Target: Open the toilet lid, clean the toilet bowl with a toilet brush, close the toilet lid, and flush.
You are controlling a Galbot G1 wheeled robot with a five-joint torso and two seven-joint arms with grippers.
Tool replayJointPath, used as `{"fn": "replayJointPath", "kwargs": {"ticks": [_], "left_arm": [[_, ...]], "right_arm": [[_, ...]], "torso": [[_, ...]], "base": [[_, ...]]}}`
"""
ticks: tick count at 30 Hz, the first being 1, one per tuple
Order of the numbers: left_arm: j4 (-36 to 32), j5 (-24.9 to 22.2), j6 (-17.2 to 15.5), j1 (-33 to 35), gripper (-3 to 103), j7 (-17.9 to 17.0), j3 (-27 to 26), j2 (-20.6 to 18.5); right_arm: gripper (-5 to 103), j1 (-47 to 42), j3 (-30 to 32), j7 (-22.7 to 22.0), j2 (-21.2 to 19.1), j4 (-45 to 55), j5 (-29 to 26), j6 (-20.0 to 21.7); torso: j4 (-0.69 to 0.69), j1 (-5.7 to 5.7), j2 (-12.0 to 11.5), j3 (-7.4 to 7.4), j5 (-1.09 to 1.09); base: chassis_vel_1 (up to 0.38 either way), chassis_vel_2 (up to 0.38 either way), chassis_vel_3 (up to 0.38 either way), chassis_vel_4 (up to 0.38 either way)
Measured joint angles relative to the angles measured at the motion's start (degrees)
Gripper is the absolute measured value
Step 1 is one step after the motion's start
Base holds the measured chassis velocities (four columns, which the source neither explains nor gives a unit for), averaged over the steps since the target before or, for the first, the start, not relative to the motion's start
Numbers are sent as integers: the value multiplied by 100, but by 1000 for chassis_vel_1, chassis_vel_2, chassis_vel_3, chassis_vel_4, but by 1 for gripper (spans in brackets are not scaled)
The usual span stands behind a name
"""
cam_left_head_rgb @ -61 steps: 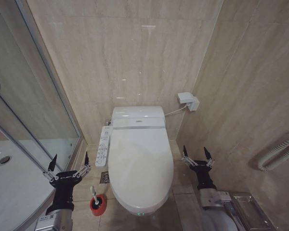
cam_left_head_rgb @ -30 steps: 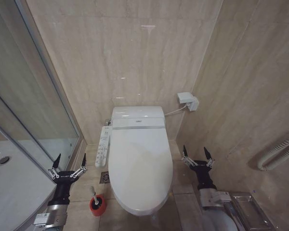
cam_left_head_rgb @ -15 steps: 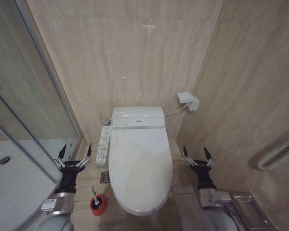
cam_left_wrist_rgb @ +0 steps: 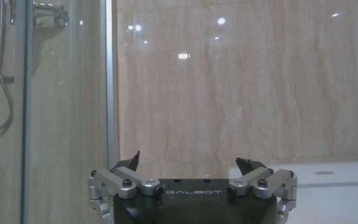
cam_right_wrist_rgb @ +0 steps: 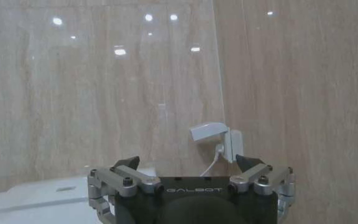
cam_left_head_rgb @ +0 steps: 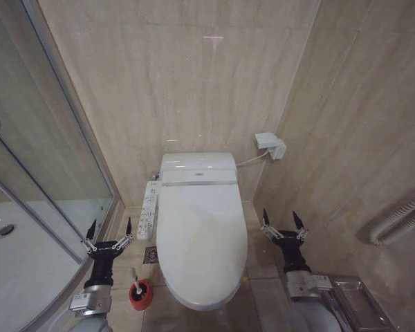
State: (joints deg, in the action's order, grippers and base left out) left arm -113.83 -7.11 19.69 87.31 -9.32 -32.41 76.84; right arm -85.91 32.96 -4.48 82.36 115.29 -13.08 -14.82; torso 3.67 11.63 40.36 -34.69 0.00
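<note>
Standing beside left tool | toilet brush | tool spread

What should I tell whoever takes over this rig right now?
Left gripper: open, holding nothing, low beside the toilet near the brush.
Right gripper: open, holding nothing, parked on the toilet's other side.
Toilet lid: shut.
Toilet brush: upright in its red holder on the floor.
Done: nothing visible.
Left: open lid, scrub bowl, close lid, flush.
</note>
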Motion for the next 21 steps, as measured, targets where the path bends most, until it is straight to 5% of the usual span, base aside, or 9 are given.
{"fn": "replayJointPath", "kwargs": {"ticks": [21], "left_arm": [[72,38,108,-67,100,39,33,2]], "right_arm": [[100,4,0,0,0,0,0,0]], "torso": [[1,0,-1,0,1]], "base": [[-67,70,69,-84]]}}
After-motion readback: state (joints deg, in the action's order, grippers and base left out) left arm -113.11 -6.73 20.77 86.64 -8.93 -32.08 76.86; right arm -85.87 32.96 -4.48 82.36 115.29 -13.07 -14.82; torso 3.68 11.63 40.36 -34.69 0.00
